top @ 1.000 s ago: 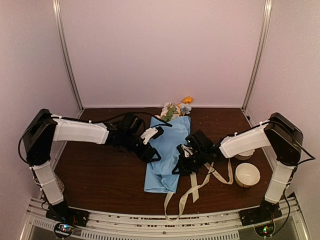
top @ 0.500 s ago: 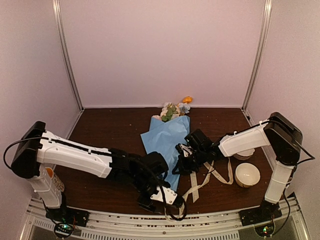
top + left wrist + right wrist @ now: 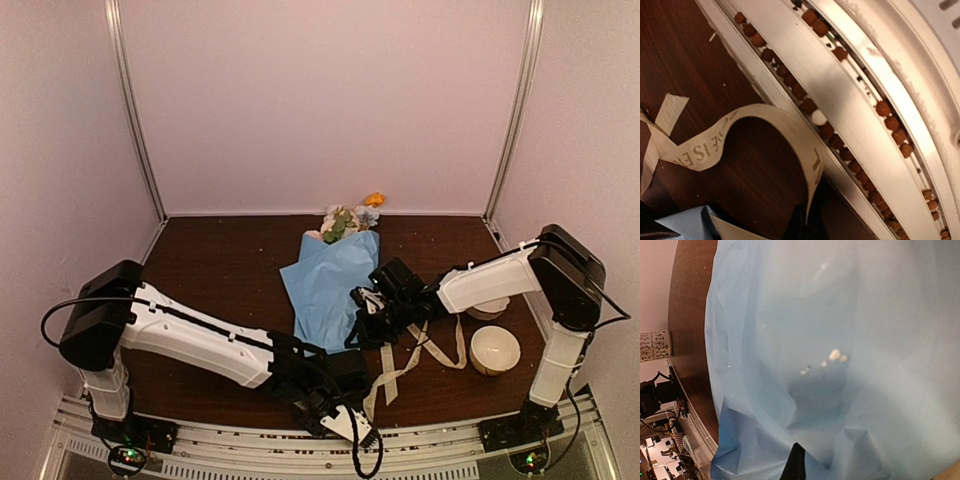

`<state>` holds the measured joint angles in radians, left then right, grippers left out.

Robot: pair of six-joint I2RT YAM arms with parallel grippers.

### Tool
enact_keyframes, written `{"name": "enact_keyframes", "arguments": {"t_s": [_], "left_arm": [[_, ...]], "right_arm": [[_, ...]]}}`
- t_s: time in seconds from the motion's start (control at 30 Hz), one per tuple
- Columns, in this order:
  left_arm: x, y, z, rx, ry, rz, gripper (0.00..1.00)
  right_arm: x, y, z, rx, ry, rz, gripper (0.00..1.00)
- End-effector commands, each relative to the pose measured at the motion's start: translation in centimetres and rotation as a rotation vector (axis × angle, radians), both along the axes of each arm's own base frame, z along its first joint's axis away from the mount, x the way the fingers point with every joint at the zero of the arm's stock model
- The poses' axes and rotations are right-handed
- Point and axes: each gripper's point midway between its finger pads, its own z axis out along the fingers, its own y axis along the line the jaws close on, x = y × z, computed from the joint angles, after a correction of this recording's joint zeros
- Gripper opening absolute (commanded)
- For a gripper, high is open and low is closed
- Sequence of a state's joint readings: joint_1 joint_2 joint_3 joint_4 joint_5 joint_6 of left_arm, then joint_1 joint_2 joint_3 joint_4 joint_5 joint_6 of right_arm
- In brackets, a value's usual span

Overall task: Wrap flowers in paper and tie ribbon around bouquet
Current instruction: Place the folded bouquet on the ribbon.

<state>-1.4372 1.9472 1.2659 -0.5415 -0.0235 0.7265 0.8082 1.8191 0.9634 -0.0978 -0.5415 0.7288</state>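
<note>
Gently: with my left pincer [image 3: 354, 424] clenched on the ribbon [image 3: 765, 111] at lower centre, I'd draw it slowly toward the bouquet [image 3: 328, 285], which my clenched right pincer [image 3: 362, 325] steadies.

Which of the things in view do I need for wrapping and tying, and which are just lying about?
For the job:
- flowers
- blue paper, blooms poking out of its far end
- cream ribbon

Lying about:
- white bowl
- second white bowl just beyond it
- brown pellets in the front rail
</note>
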Motion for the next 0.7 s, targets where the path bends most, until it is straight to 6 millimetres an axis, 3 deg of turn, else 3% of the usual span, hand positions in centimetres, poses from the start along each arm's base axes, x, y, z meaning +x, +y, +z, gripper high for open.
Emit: {"name": "enact_keyframes", "arguments": {"t_s": [0.0, 0.17, 0.47, 0.57, 0.67], "left_arm": [[-0.3, 3.1, 2.1, 0.042, 0.061, 0.173, 0.0], [1.5, 6.9, 1.2, 0.054, 0.093, 0.405, 0.0], [3.7, 10.7, 0.2, 0.109, 0.223, 0.683, 0.0], [5.5, 12.9, -1.0, 0.137, 0.267, 0.807, 0.0], [7.6, 13.9, -1.2, 0.142, 0.282, 0.916, 0.0]], "right_arm": [[0.7, 0.8, 4.5, 0.063, -0.068, 0.002, 0.0], [0.8, 0.4, 6.1, 0.069, -0.069, 0.007, 0.0], [1.5, -0.1, 7.3, 0.092, -0.061, -0.001, 0.0], [1.7, -0.5, 7.0, 0.094, -0.049, -0.006, 0.0], [1.9, -1.2, 7.0, 0.094, -0.049, -0.019, 0.0]]}}
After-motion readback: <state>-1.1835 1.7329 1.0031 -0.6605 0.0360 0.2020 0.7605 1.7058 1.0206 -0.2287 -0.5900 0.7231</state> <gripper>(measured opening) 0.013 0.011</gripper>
